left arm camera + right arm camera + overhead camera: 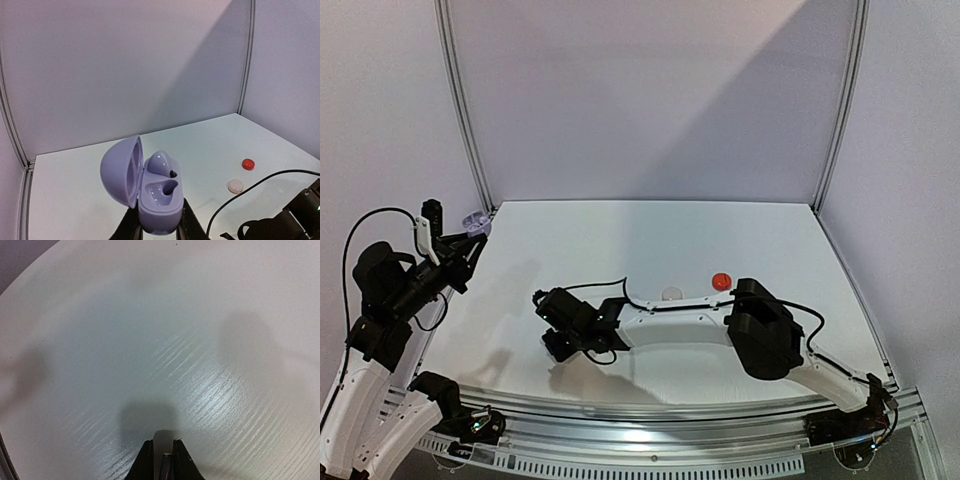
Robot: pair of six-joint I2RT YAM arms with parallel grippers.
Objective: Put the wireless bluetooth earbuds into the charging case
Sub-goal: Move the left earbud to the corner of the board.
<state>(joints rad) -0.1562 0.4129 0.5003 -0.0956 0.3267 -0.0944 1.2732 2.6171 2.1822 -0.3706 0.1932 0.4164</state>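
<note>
Clearly the left hand [160,226] is closed on the lilac charging case [152,197] and holds it from both sides, lifted above the left edge of the bench [620,240]. The case is open, with its round lid [120,170] standing up on the left side. In the far socket sits one lilac earbud [160,163]; the near socket [167,188] looks hollow.

The right arm [760,330] reaches across the bench toward the left, low over the surface. The right hand [162,444] points down at the bench. Its fingers stand almost together on a small grey earbud [165,463], of which only a thin part shows between the tips, so I cannot tell its shape well. The tips are close to the bench surface; whether they touch it I cannot tell.

Farther right on the bench lie two closed round cases, well apart from both hands: a red case [721,280] and, near it, a white case [671,294]. A black cable [250,186] runs along the right arm.
</note>
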